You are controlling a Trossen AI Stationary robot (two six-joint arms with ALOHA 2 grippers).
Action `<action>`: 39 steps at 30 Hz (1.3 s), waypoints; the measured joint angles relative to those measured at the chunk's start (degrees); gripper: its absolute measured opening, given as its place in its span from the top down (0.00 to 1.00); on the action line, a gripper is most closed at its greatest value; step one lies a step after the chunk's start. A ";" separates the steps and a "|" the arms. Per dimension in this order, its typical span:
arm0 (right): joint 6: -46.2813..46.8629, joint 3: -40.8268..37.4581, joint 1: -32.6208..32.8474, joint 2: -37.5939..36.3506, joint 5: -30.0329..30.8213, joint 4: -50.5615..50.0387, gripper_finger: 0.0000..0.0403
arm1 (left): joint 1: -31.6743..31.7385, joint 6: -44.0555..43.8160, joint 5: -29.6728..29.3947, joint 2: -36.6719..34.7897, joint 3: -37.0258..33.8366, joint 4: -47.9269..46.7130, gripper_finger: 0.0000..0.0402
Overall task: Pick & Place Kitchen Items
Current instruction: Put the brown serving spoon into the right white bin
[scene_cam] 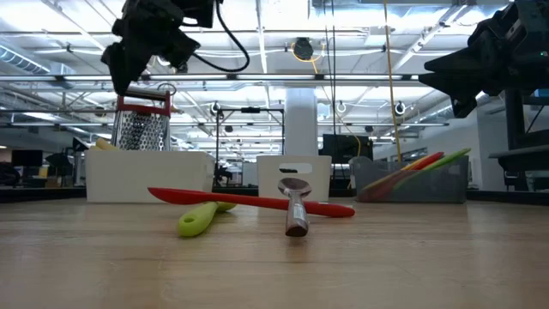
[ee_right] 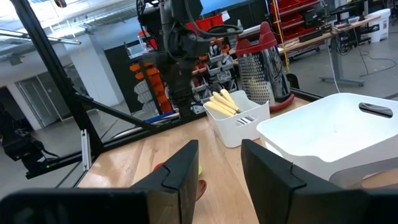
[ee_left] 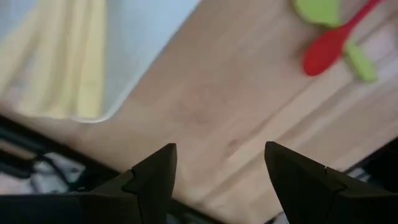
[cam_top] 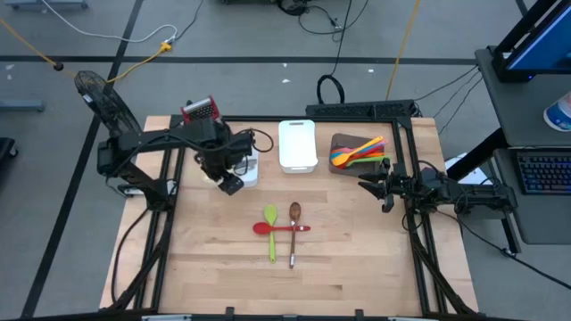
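Spoons on the table: a red spoon (cam_top: 264, 228), a green spoon (cam_top: 271, 225) and a brown spoon with a metal handle (cam_top: 293, 230) lie together in the middle of the table (cam_top: 357, 267). The red one lies across the other two.
Yellow sticks: a few pale yellow sticks (ee_right: 222, 102) lie in a small white tray (ee_right: 239, 122) near the back left of the table, just in front of the grater (cam_top: 201, 111).
More spoons: orange, green, red and yellow spoons (cam_top: 359, 152) sit in a brown tray (cam_top: 343, 141) at the back right.
Big white tray: a big white tray (cam_top: 297, 144) stands between the small white tray and the brown tray.
Left gripper: the left gripper (ee_left: 219, 163) hangs in the air over the near edge of the small white tray. Its fingers are spread apart and hold nothing. The red and green spoons are off to one side of it, well apart.
Right gripper: the right gripper (ee_right: 219, 160) waits above the right side of the table, just in front of the brown tray. Its fingers stand a little apart with nothing between them.
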 joint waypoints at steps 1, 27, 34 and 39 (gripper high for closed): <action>0.00 0.00 0.02 -0.02 0.00 0.02 0.72 | -0.48 -1.09 0.78 0.00 0.02 0.27 0.38; 0.00 0.00 0.01 0.00 -0.02 0.02 0.72 | -21.72 -42.51 -7.08 2.76 0.10 43.92 0.38; 0.00 0.00 0.02 -0.02 -0.02 0.06 0.72 | -24.80 -43.25 -8.31 5.57 -0.01 46.31 0.38; 0.00 0.00 0.00 -0.02 -0.02 0.04 0.72 | -24.76 -31.88 -12.12 6.40 -0.02 50.45 0.38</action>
